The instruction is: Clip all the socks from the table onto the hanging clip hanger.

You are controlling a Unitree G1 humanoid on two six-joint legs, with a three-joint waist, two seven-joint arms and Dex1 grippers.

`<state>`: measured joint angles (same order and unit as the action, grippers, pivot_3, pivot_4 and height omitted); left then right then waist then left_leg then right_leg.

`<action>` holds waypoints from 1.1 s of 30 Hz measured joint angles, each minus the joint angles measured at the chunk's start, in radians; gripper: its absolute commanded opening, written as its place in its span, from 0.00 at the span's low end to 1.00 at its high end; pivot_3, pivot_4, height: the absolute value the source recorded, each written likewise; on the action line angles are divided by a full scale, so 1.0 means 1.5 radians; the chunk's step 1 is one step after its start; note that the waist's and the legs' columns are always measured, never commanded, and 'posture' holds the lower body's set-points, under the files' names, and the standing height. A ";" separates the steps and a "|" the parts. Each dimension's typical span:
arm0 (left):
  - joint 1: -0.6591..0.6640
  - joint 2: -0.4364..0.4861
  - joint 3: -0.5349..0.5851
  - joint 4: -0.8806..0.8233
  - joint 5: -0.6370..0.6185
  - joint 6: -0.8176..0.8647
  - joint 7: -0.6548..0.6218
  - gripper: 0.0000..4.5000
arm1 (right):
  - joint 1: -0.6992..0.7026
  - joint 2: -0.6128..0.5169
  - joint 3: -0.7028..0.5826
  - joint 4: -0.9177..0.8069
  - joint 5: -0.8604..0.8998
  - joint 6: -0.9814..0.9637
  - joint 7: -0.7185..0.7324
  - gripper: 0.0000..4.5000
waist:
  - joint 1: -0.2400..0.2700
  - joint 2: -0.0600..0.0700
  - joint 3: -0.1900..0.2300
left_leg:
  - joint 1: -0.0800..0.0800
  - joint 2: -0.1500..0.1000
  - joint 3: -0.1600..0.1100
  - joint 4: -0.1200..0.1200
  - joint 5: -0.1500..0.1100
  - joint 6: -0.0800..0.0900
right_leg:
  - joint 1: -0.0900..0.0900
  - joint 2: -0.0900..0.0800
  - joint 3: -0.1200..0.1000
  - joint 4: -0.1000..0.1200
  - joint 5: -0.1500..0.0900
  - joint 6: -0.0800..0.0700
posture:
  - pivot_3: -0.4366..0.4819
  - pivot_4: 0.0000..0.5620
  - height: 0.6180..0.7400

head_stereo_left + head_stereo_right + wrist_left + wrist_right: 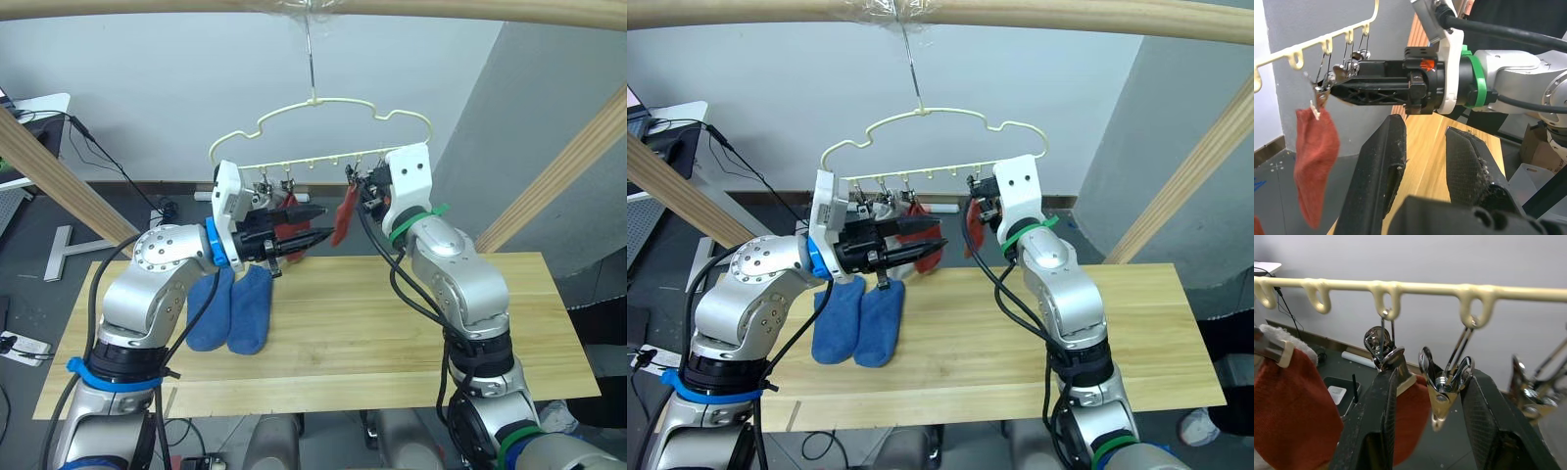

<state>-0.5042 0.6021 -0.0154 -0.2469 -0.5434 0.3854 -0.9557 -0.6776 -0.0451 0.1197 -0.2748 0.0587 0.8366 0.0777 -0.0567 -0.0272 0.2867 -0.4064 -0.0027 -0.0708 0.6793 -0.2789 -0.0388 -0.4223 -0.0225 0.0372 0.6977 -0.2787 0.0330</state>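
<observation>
- On the table (411, 323), left half: two blue socks (233, 308) lie flat side by side. Soft, limp, light; best pinched at the cuff.
- Left hand (312, 225): raised below the clip hanger (323, 132), fingers slightly parted, nothing visibly held.
- Centre: two rust-red socks (1288, 406) hang from clips.
- Right hand (1425, 396): at the hanger bar, fingers apart either side of a free metal clip (1442, 394). Clip is small, springy and swings; judged to need a firm squeeze at its upper wings.

Two blue socks (232, 310) lie on the surface (392, 333) while only the right (364, 192) claw reaches the hanger (323, 137), where a red sock (344, 215) hangs.
</observation>
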 measured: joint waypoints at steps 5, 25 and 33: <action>0.000 0.000 0.000 0.000 0.000 0.000 0.003 0.37 | -0.022 0.013 0.000 0.039 -0.001 -0.026 -0.005 0.43 | 0.000 0.000 0.000 | 0.000 0.000 0.000 0.000 0.000 0.000 | 0.000 0.000 0.000 0.000 0.000 0.000 | 0.48 0.43 0.83; 0.000 0.000 0.000 0.000 0.000 0.002 0.004 0.37 | -0.030 -0.009 -0.013 0.063 -0.001 -0.052 -0.009 0.43 | 0.000 0.000 0.000 | 0.000 0.000 0.000 0.000 0.000 0.000 | 0.000 0.000 0.000 0.000 0.000 0.000 | 0.47 0.43 0.83; -0.001 -0.005 0.000 0.000 0.000 0.002 0.004 0.37 | -0.024 -0.006 -0.014 0.061 0.000 -0.048 -0.012 0.43 | 0.000 0.000 0.000 | 0.000 0.000 0.000 0.000 0.000 0.000 | 0.000 0.000 0.000 0.000 0.000 0.000 | 0.47 0.43 0.83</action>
<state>-0.5053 0.5941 -0.0156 -0.2469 -0.5431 0.3882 -0.9492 -0.7138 -0.0540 0.0984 -0.1839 0.0589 0.7642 0.0604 -0.0566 -0.0272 0.2867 -0.4064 -0.0027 -0.0706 0.6793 -0.2789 -0.0388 -0.4224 -0.0225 0.0373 0.6977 -0.2787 0.0330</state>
